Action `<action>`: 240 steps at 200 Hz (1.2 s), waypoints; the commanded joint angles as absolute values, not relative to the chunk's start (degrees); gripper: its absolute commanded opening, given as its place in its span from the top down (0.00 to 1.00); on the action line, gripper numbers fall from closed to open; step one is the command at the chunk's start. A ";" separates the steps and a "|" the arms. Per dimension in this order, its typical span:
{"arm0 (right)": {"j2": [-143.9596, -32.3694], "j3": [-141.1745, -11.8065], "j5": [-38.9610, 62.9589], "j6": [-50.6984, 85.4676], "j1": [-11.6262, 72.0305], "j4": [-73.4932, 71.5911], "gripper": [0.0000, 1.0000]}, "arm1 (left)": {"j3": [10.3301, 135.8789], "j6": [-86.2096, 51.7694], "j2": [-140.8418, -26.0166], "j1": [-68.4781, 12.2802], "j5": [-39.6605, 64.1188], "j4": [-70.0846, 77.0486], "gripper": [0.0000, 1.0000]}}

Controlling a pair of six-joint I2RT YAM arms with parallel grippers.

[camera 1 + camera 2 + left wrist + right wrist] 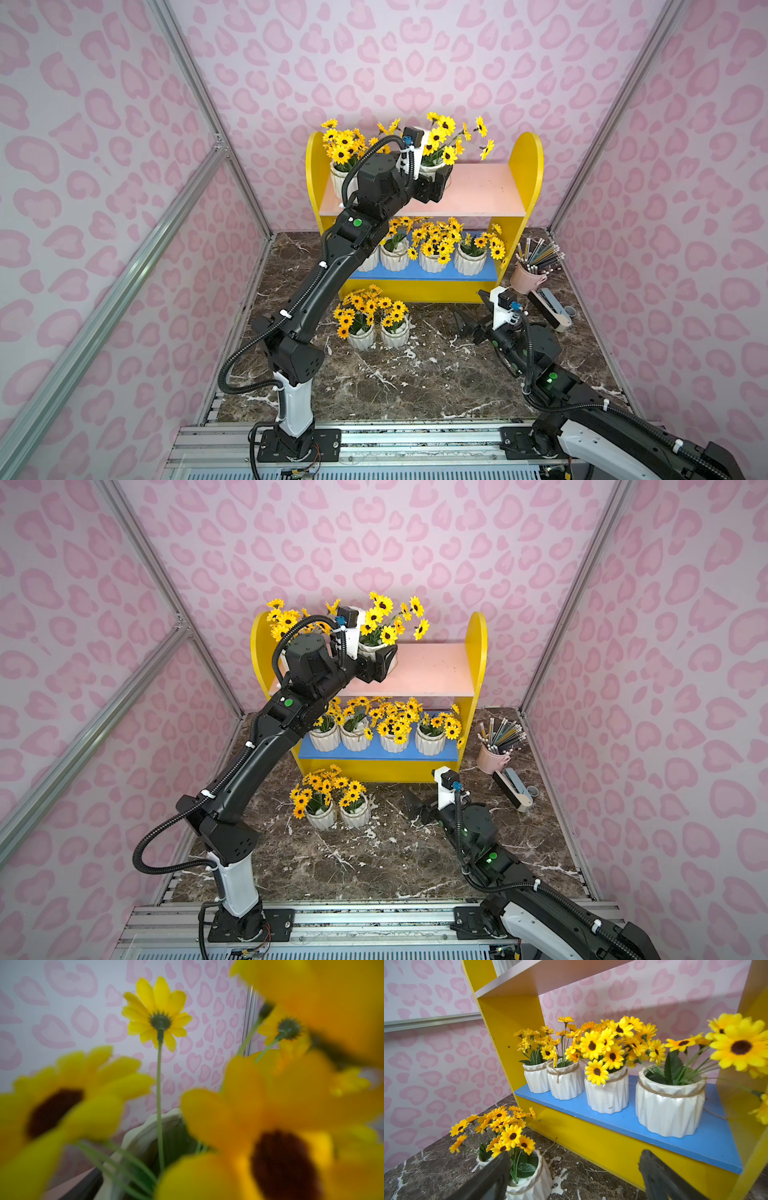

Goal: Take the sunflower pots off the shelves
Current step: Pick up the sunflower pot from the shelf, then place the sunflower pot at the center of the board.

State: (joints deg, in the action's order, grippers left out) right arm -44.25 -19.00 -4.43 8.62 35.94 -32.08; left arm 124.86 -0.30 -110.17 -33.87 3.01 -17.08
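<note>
The yellow shelves [525,166] stand at the back of the marble table. On the pink upper board [486,187] are two sunflower pots. My left gripper [438,178] straddles the right one [430,168], whose blurred flowers [158,1014] and white rim [145,1132] fill the left wrist view; the jaws stand wide, most likely against the pot. The other pot [340,178] sits at the board's left end. Several pots [606,1093] line the blue lower board [623,1124]. Two more pots [361,336] stand on the table in front. My right gripper [574,1153] hangs open and empty, low beside them.
A pink cup of pencils [525,278] stands right of the shelves, with a dark and grey desk tool [552,309] lying in front of it. Pink patterned walls close in on three sides. The arms' mounting rail [374,440] runs along the front edge.
</note>
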 commanded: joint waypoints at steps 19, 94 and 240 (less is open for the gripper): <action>-43.96 -22.24 -9.40 11.90 33.43 -29.30 0.04 | 119.67 0.83 -105.47 -35.23 3.16 -10.89 0.97; -44.29 -28.53 -7.01 22.79 17.87 -17.63 0.04 | 92.24 3.74 -86.45 -43.38 -0.55 0.83 0.96; -44.40 -31.57 0.81 27.27 -1.06 -10.69 0.05 | 49.61 -2.58 -79.09 -56.25 -6.81 28.87 0.97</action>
State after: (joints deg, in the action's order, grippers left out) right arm -44.23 -30.02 -0.54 26.13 1.63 -11.38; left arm 50.43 -1.58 -77.01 -55.70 -5.89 17.91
